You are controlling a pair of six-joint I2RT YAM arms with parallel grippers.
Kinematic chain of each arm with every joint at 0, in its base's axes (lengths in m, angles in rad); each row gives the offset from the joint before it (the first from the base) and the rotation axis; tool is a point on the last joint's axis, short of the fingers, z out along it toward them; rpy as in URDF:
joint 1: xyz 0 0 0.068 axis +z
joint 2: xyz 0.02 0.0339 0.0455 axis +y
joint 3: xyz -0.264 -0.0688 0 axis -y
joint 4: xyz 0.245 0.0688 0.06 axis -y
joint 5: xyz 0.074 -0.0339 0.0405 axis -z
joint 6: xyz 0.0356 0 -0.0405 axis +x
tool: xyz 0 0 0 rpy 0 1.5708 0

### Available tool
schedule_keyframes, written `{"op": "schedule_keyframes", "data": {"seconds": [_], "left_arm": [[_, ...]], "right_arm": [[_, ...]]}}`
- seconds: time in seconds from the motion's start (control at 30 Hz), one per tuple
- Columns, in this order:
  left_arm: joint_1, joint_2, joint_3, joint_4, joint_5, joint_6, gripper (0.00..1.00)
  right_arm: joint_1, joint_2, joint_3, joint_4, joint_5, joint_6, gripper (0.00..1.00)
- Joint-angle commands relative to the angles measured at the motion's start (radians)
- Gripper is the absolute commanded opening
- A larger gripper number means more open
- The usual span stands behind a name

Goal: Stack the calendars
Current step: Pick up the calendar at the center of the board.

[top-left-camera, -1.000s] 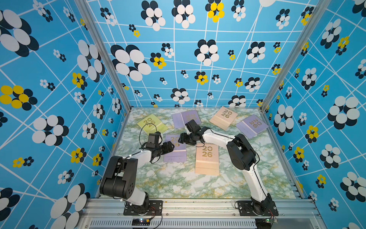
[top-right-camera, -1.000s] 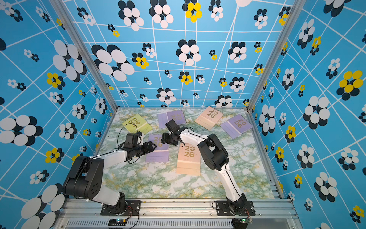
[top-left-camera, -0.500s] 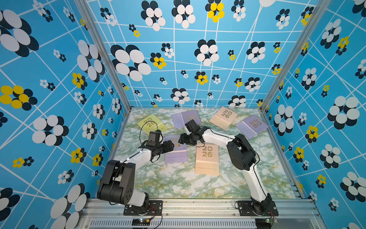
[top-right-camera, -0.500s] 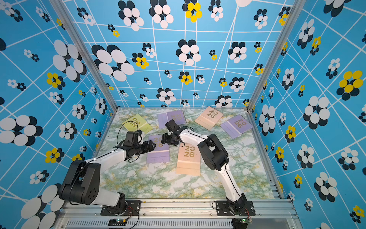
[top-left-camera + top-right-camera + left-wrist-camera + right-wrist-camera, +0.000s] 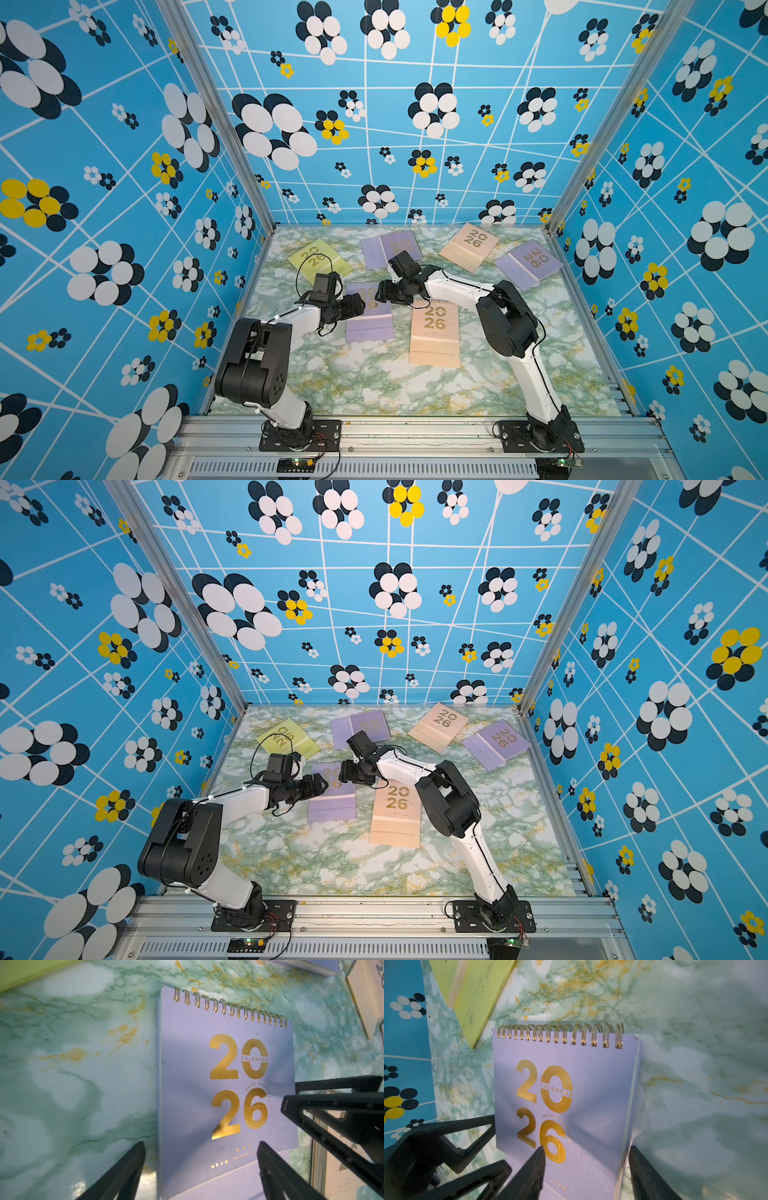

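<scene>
Six calendars lie flat on the marble table (image 5: 374,386). A lilac calendar (image 5: 370,322) (image 5: 332,804) lies at centre left, next to a peach calendar (image 5: 434,332). At the back lie a yellow-green calendar (image 5: 318,259), a lilac one (image 5: 390,245), a peach one (image 5: 469,245) and a lilac one (image 5: 528,262). My left gripper (image 5: 359,305) (image 5: 201,1144) is open low over the centre lilac calendar (image 5: 207,1084), straddling its left edge. My right gripper (image 5: 380,295) (image 5: 586,1148) is open over the same calendar (image 5: 571,1095), straddling its right edge. The two grippers face each other closely.
Blue flowered walls (image 5: 124,249) close in the table on three sides. The yellow-green calendar (image 5: 473,991) lies close behind the left gripper. A metal rail (image 5: 415,432) runs along the front, carrying both arm bases.
Both grippers stay almost in place over the centre lilac calendar. The left arm's elbow link has shifted slightly.
</scene>
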Motion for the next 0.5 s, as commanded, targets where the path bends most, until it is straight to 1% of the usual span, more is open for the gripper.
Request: {"op": "schedule_keyframes", "data": {"seconds": [0.0, 0.27, 0.47], "left_arm": [[0.005, 0.025, 0.025, 0.022, 0.027, 0.004, 0.86], [0.003, 0.045, 0.016, 0.066, 0.073, -0.020, 0.84], [0.003, 0.035, 0.001, 0.090, 0.100, -0.027, 0.84]], "right_arm": [[0.006, -0.001, -0.028, -0.074, -0.019, -0.012, 0.65], [0.006, 0.020, -0.009, -0.055, -0.099, -0.030, 0.65], [0.006, -0.020, -0.044, 0.032, -0.171, -0.041, 0.61]]}}
